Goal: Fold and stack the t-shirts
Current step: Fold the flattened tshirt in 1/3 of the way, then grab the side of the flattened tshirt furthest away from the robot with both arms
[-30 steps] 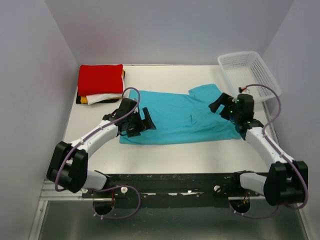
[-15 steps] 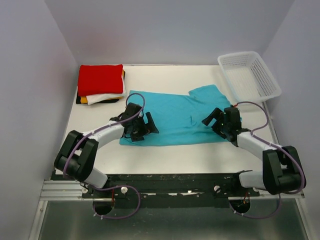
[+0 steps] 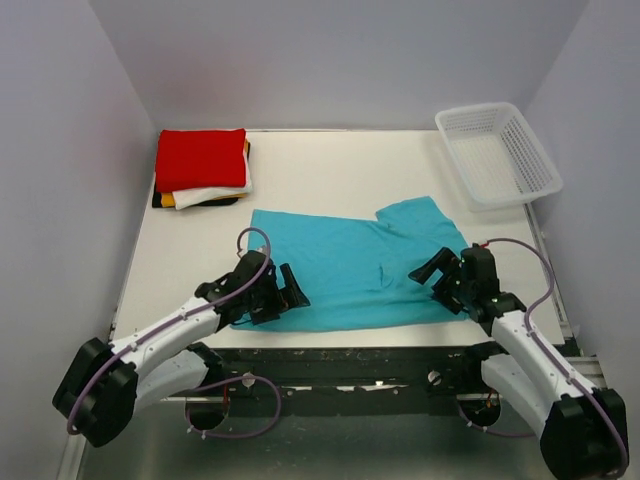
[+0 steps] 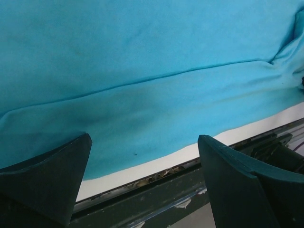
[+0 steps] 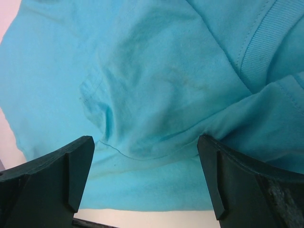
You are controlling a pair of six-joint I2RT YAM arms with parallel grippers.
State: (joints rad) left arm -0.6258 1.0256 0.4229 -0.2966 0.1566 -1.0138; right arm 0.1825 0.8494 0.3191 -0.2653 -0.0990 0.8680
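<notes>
The turquoise-blue t-shirt (image 3: 350, 268) lies spread flat near the table's front edge, with its collar and sleeve to the right. My left gripper (image 3: 290, 288) is open over the shirt's near left corner. In the left wrist view (image 4: 143, 142) its jaws are wide apart over the hem (image 4: 142, 118), holding nothing. My right gripper (image 3: 430, 268) is open over the shirt's near right part. In the right wrist view (image 5: 145, 142) its jaws straddle wrinkled cloth (image 5: 156, 95) by the collar. Folded shirts are stacked at the back left: red (image 3: 200, 157) on top, then white (image 3: 212, 194), with yellow-orange and black edges showing beneath.
The white mesh basket (image 3: 497, 152) stands at the back right corner. The black front rail (image 3: 350, 358) runs just beyond the shirt's near hem and also shows in the left wrist view (image 4: 156, 199). Grey walls close in the left, right and back sides.
Both arms have drawn back toward the near edge. The turquoise shirt has slid toward the front of the table with them. Its hem now lies close to the front rail.
</notes>
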